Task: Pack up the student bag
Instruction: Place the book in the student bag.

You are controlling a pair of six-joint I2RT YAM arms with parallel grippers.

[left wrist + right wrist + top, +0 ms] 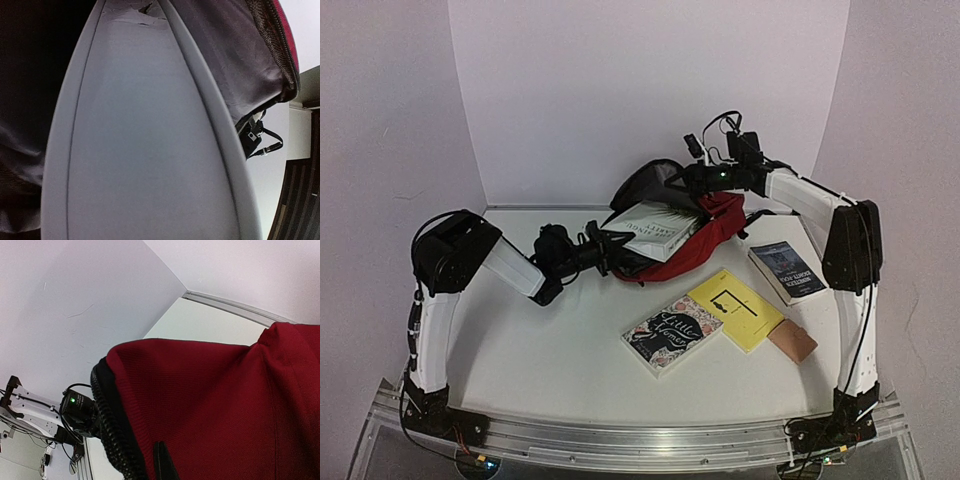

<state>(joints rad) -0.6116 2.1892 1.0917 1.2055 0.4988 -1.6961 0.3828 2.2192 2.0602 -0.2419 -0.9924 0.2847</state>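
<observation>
Holding a white paperback book (pixel 655 228) at the mouth of a dark red soft fabric backpack (pixel 710 232).
From above: open at the far middle of the white table (pixel 550 340), book half inside; clamped at the book's near edge by the left gripper (pixel 608 250), pinched shut on the raised rim by the right gripper (pixel 698 180). Left wrist: pale book cover (pixel 150 150), dark lining (pixel 225 55) around. Right wrist: red fabric (pixel 215 400) over one black finger (pixel 161 465).

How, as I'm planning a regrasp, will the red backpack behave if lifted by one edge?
Probably floppy: the backpack slumps on the table, fabric creased. Likely to sag, not keep shape. The book half inside may shift its weight.
</observation>
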